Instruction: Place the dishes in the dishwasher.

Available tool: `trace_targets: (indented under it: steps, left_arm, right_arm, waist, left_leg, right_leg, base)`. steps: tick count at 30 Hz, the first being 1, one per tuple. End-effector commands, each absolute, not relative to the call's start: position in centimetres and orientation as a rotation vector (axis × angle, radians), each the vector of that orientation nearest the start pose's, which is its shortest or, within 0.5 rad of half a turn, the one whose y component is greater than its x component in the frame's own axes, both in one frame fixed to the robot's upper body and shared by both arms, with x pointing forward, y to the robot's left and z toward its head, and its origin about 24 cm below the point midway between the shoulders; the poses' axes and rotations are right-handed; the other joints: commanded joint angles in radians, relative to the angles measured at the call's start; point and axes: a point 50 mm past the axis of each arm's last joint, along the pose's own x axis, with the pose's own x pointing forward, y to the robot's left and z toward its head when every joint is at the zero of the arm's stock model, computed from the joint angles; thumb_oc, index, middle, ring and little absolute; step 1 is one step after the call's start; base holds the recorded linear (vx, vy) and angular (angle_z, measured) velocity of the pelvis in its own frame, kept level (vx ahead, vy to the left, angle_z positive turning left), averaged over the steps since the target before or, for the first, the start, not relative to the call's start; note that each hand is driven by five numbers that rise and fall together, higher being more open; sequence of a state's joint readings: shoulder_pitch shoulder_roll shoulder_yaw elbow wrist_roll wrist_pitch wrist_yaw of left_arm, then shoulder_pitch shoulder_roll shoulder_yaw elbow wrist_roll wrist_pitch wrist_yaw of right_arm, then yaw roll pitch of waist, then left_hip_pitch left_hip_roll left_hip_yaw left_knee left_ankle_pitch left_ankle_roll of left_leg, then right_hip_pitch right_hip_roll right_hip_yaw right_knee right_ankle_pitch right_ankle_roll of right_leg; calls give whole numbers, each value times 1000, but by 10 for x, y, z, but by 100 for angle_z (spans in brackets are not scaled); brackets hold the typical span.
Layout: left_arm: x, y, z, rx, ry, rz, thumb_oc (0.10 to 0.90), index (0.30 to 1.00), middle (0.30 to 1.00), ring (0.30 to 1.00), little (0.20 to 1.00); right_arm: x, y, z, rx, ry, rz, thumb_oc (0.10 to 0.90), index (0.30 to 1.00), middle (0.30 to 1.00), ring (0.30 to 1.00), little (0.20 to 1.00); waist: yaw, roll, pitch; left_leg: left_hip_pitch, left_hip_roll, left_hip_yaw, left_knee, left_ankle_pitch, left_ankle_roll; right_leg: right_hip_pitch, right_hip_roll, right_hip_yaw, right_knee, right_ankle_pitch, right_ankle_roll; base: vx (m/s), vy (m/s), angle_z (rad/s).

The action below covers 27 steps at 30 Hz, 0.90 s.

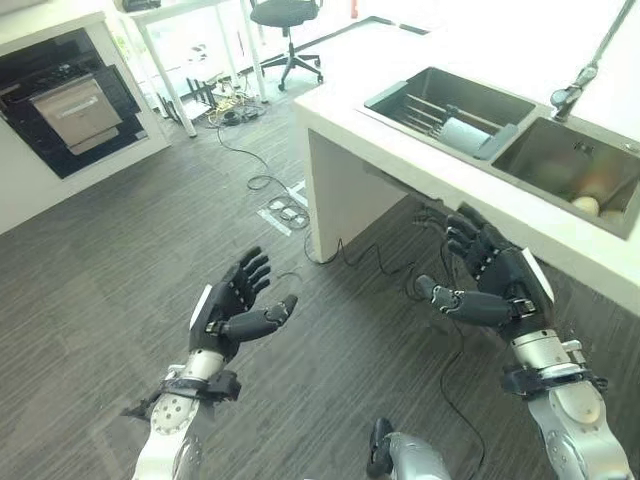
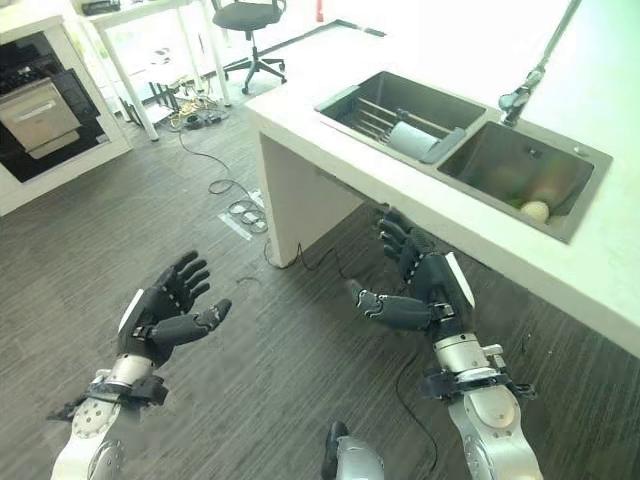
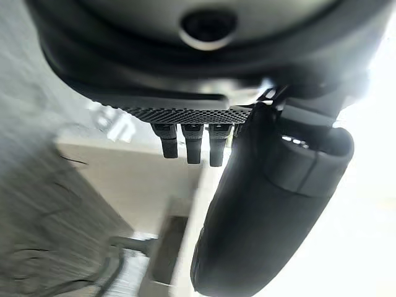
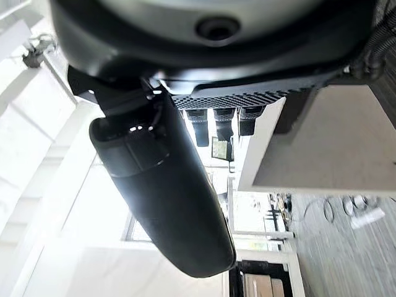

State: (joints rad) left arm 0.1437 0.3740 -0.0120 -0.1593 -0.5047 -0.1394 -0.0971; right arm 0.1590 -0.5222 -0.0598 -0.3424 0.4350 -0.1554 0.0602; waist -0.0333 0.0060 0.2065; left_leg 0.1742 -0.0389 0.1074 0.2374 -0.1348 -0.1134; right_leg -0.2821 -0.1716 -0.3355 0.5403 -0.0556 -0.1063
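Both hands hang in front of me over the dark wood floor and hold nothing. My left hand is open at the lower left, palm turned inward. My right hand is open at the right, just below the white counter's front edge. A pale blue-white dish stands in the wire rack of the left sink basin. Round pale items lie in the right basin. Far off at the upper left, the dishwasher sits in a dark opening of a white cabinet, its front pulled a little outward.
A tall tap rises behind the right basin. An office chair and a white table's legs stand at the back. A floor socket and loose cables lie on the floor by the counter's end.
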Motion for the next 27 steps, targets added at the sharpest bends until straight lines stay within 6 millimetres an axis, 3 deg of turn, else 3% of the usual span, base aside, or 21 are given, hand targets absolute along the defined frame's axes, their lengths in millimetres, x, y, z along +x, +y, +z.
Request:
trace_targets:
  steps: [1,3,4,5,8,9,10,12,13,16,18,20,24,27]
  left_arm:
    - [225,207,124,-113,-455,-135,800,900,900,900,900]
    - [222,204,131,-112,-512,-141,800,900,900,900,900]
    - [221,204,136,-102,-543,-147,800,900,900,900,900]
    - [221,204,139,-93,-564,-149,800,900,900,900,900]
    - [215,208,150,-69,-634,-148,800,900,900,900,900]
    - [215,208,150,-69,-634,-148,800,900,900,900,900]
    - [210,213,157,-53,-684,-136,800,900,900,900,900]
    - [208,215,161,-58,-706,-128,800,900,900,900,900]
    - [205,216,162,-63,-726,-109,800,900,900,900,900]
    - [203,218,165,-62,-754,-91,800,900,900,900,900]
    - [203,219,166,-53,-764,-75,800,900,900,900,900]
    - [204,219,168,-25,-762,-71,800,900,900,900,900]
    - [212,213,175,7,-760,-129,800,900,900,900,900]
    - [215,206,183,47,-786,-198,800,900,900,900,900]
  right_arm:
    - [214,-222,173,-93,-643,145,800,900,900,900,900]
    - [213,-221,179,-122,-671,153,800,900,900,900,900]
    - [214,-220,183,-125,-682,152,800,900,900,900,900]
    - [215,-220,185,-124,-690,152,800,900,900,900,900]
    - [219,-216,192,-107,-713,163,800,900,900,900,900]
    - [219,-216,192,-107,-713,163,800,900,900,900,900]
    - [220,-210,193,-108,-719,175,800,900,900,900,900]
    - [220,-207,192,-111,-715,179,800,900,900,900,900]
    - [219,-204,192,-116,-709,187,800,900,900,900,900]
    - [217,-205,193,-123,-704,190,800,900,900,900,900]
    - [217,-206,194,-123,-704,197,800,900,900,900,900]
    - [215,-208,194,-116,-700,190,800,900,900,900,900]
    - [210,-213,188,-85,-678,145,800,900,900,900,900]
    - [211,-214,183,-53,-673,91,800,900,900,900,900]
  waist:
    - [13,-38,-96]
    - [23,-51,-76]
    - [29,-57,-66]
    - [36,-61,-60]
    - [51,-66,-54]
    - [51,-66,-54]
    - [54,-23,-53]
    - [62,-11,-59]
    - [71,0,-57]
    - [77,12,-49]
    - [80,16,-44]
    - [66,17,-49]
    - [54,1,-91]
    - [53,-18,-104]
  left_leg:
    - [-81,5,57,265,127,13]
    - [-219,29,56,408,125,13]
    - [-258,36,57,406,101,31]
    - [-275,34,55,373,97,44]
    - [-221,30,54,120,87,71]
    - [-221,30,54,120,87,71]
    - [-313,75,-25,63,35,49]
    - [-368,83,-76,63,34,33]
    - [-424,92,-124,63,67,15]
    - [-473,93,-166,63,97,1]
    - [-483,79,-201,63,94,3]
    - [-456,85,-180,63,63,15]
    - [-395,45,-169,63,-1,60]
    - [-368,-1,-176,63,-32,106]
  right_leg:
    - [108,47,58,-240,-69,163]
    - [146,54,84,-240,-85,142]
    - [159,59,97,-240,-92,140]
    - [167,63,111,-240,-94,140]
    - [185,90,171,-240,-111,157]
    - [185,90,171,-240,-111,157]
    - [200,153,209,-240,-132,165]
    - [209,172,231,-240,-148,165]
    - [229,190,252,-240,-170,161]
    - [256,206,277,-240,-193,152]
    - [272,203,290,-240,-202,154]
    - [288,184,287,-240,-203,164]
    - [307,126,258,-240,-200,203]
    - [325,75,226,-240,-131,234]
  base:
    - [205,-258,-5]
    - [125,-162,-45]
    - [117,-109,-75]
    - [125,-38,-90]
    - [145,28,-71]
    - [192,182,-86]
    - [154,169,-75]
    - [224,193,-65]
    - [269,193,-67]
    - [218,168,-65]
    - [252,231,-67]
    - [284,300,-64]
    - [273,305,-37]
    - [280,344,-16]
